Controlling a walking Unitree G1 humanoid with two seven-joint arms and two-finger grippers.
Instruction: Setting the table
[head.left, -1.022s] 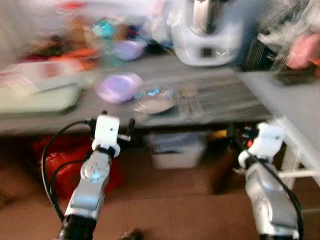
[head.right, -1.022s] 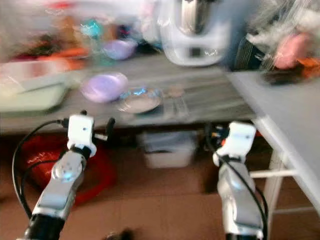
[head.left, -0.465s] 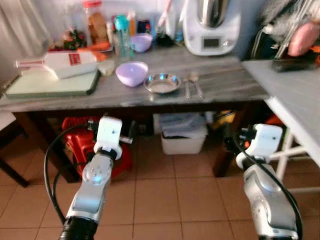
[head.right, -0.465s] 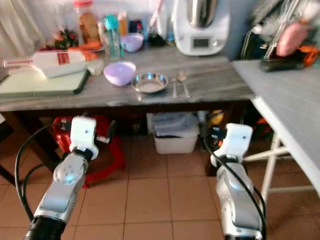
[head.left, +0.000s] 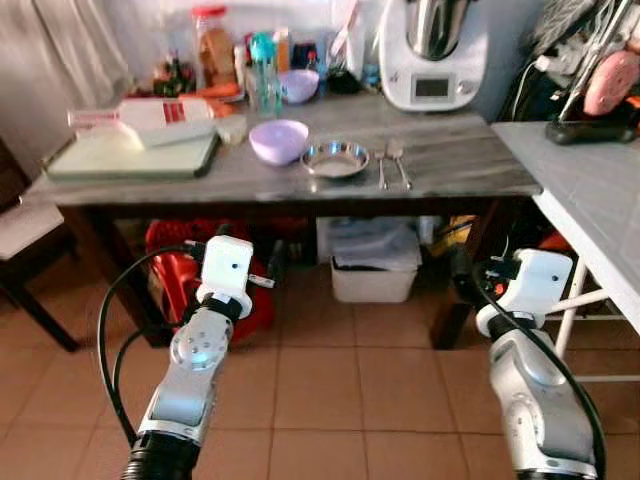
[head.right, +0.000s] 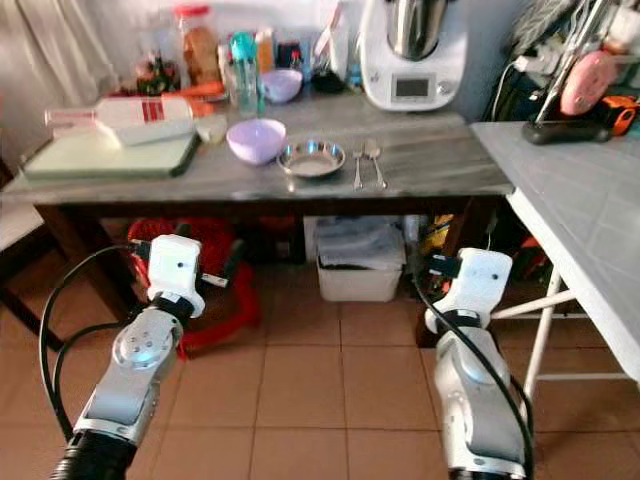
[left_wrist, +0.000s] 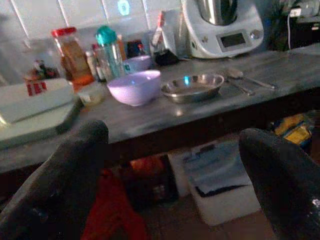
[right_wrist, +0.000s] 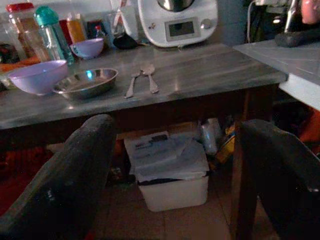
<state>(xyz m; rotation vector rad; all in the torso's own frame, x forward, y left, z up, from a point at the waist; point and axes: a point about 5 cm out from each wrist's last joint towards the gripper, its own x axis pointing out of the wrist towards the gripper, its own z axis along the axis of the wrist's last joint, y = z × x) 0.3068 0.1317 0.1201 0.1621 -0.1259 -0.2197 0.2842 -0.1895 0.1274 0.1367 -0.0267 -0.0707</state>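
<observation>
Two spoons (head.right: 366, 163) lie on the grey table (head.right: 440, 170) above tiled floor (head.right: 300, 400).

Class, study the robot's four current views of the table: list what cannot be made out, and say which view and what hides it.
- Contents of the white bin: head views, the table shades it and papers cover the top.
- Red object under the table: head views, left gripper and table edge cover it.
- Label on the red-lidded jar: left wrist view, too small and dim.
- Spoons: right wrist view, too small to tell spoon from fork.
</observation>
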